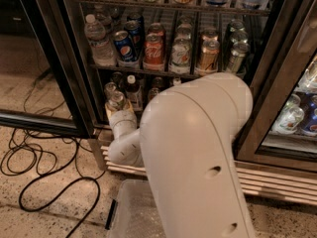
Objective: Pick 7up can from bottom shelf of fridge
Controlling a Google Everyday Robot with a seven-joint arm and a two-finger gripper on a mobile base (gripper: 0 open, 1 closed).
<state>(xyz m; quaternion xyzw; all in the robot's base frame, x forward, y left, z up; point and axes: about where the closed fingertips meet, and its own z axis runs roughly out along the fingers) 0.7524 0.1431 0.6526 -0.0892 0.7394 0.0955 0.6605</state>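
Gripper [118, 112] sat left of centre, at bottom shelf [103, 127] of fridge [74, 63]; 7up can [116, 101] at its tip. Grip state was closed. Judged: confirm hold, withdraw straight, clear neighbouring bottle [132, 90].

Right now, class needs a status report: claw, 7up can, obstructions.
Claw low-left inside fridge, at 7up can. Bottles close beside it. Arm hides the rest.

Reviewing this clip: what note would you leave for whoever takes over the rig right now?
Gripper: low on the left inside the open fridge, right beneath a silver-topped can; the jaws are closed.
Can: at the left end of the bottom shelf, probably the 7up, label hidden.
Done: the reach to the can.
Left: confirm the grasp, lift, draw the can out.
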